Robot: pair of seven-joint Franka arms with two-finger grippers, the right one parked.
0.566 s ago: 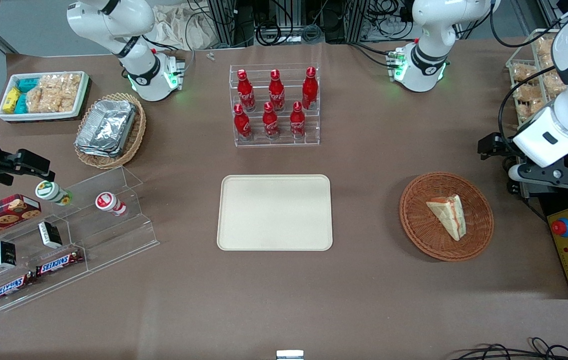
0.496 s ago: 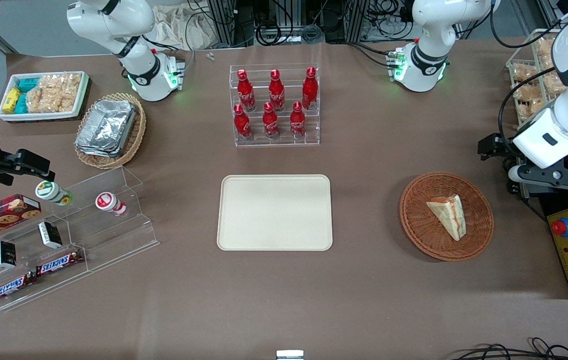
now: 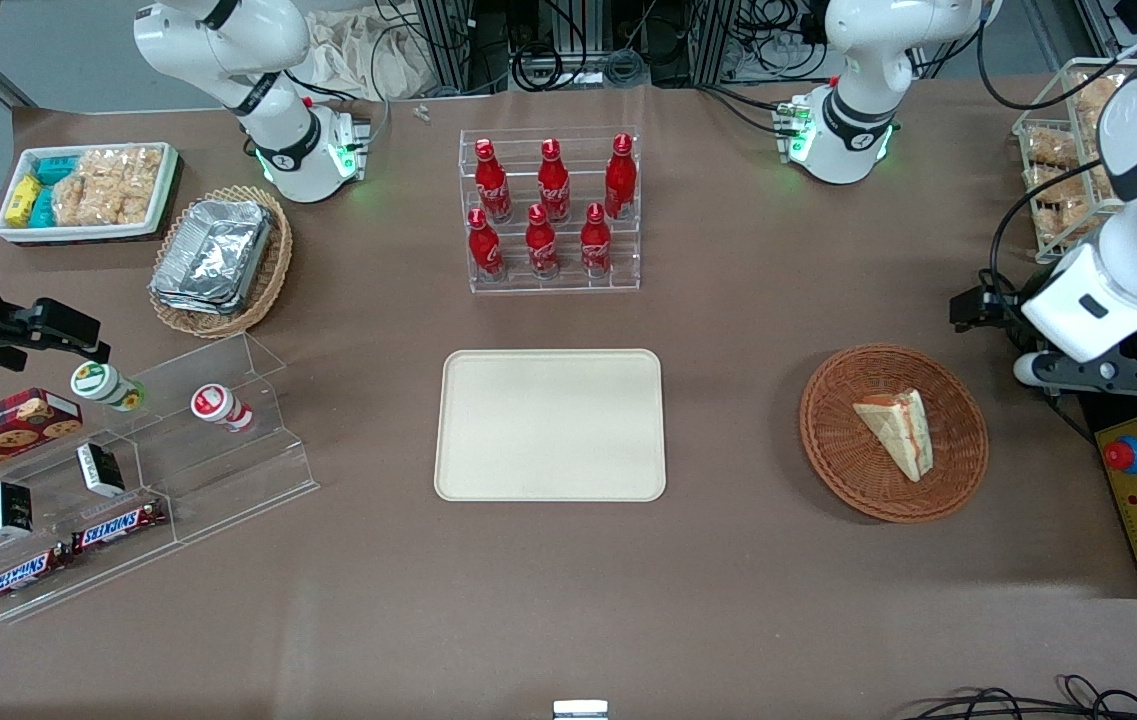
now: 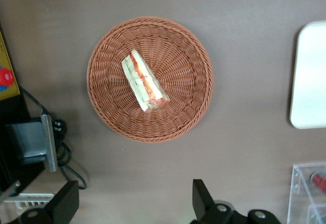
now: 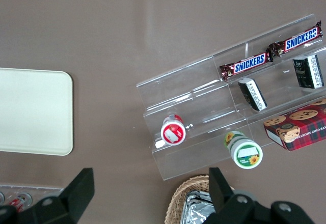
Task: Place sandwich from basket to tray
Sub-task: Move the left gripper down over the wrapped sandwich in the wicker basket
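I see the claw [image 4: 135,203] wide open, empty, above the tabletop [image 3: 748,560] beside the basket [image 4: 191,107]; sandwich [image 4: 145,81] inside.

Round reddish-brown woven wicker basket [image 4: 189,99], ribbed and matt. Pale triangular sandwich [image 4: 144,80], soft and crumbly-looking. Flat beige tray [image 3: 550,425], smooth, matt, perhaps plastic. Brown worktop [image 3: 728,600], dull, cloth-like. Black hand [image 4: 132,206] over worktop beside basket, matt, fingers wide apart.
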